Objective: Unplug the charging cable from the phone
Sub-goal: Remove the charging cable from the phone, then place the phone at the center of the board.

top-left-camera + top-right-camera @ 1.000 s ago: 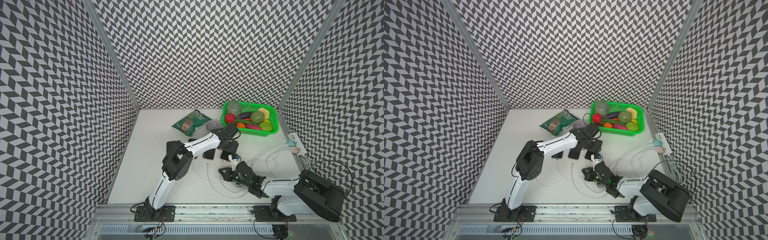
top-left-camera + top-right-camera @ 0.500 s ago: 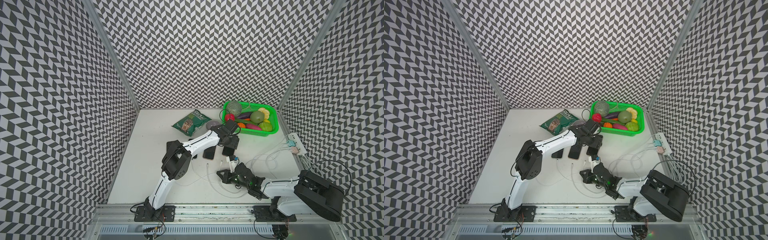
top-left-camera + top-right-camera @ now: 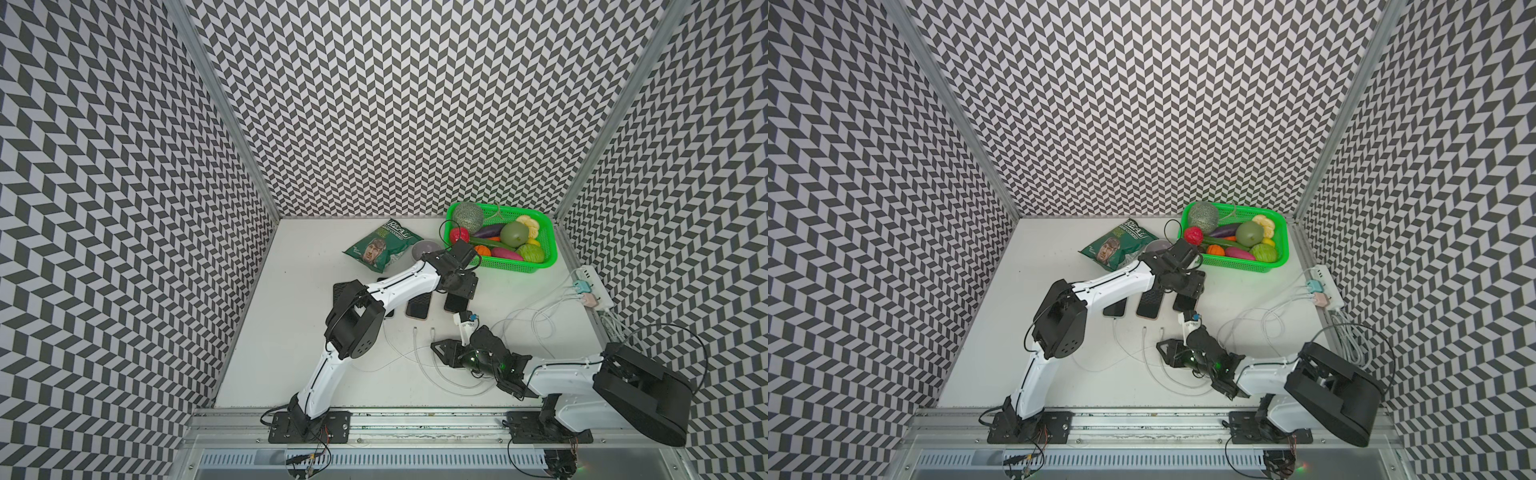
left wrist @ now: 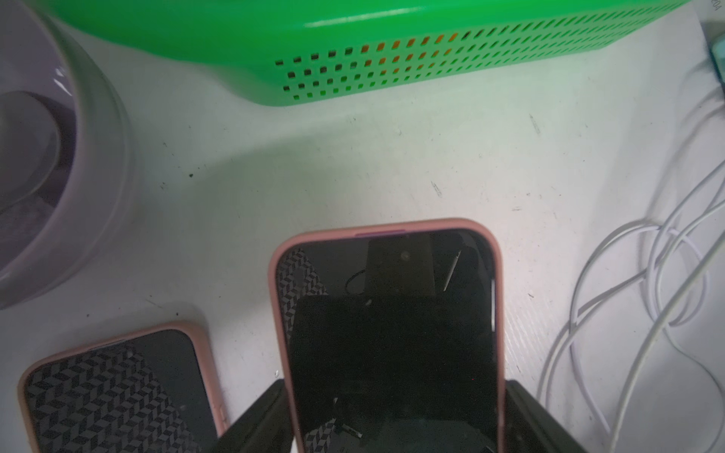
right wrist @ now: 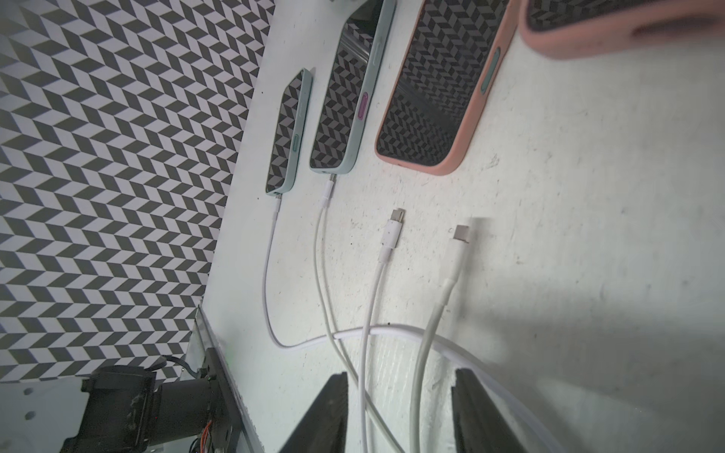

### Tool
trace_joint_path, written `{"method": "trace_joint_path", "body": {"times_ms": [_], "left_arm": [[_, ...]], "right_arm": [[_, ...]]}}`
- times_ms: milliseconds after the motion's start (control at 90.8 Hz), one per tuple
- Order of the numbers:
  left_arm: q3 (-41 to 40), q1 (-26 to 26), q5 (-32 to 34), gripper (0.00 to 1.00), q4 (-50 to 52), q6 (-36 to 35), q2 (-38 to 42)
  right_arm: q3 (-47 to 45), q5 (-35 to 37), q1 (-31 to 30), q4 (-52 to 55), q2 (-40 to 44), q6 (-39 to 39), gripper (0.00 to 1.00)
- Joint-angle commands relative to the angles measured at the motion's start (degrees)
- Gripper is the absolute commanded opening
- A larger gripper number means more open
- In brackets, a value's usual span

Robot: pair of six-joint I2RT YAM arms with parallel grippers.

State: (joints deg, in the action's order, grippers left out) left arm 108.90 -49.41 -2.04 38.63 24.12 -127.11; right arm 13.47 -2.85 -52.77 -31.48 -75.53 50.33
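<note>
Bright even light, soft shadows; wrist views blurry w/ edge distortion.

The bench (image 4: 392,164) is a matt white surface, scuffed and flecked with dark specks. The phone (image 4: 392,333) has a glossy black glass screen that mirrors the patterned walls, set in a matt pink, rubbery-looking case. The charging cable (image 5: 439,298) is smooth white plastic with a bare metal plug tip. The basket (image 4: 392,59) is shiny green perforated plastic. The bowl (image 4: 78,157) looks like smooth, pale lilac plastic. The snack bag (image 3: 380,247) is crinkled glossy foil.
</note>
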Motion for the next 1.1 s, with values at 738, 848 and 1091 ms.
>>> {"method": "trace_joint_path", "body": {"times_ms": [738, 848, 1091], "left_arm": [[3.47, 0.01, 1.91, 0.08, -0.64, 0.36, -4.49], [4.22, -0.07, 1.87, 0.10, -0.34, 0.53, -5.47], [5.55, -0.32, 2.83, 0.18, 0.65, 0.67, -7.38]], "right_arm": [[-3.11, 19.43, 1.10, 32.22, 41.17, -6.96, 0.92], [-3.02, 20.26, 1.86, 35.59, 45.03, -7.41, 0.95], [-3.50, 21.70, 3.36, 39.68, 50.77, -8.17, 1.00]]}}
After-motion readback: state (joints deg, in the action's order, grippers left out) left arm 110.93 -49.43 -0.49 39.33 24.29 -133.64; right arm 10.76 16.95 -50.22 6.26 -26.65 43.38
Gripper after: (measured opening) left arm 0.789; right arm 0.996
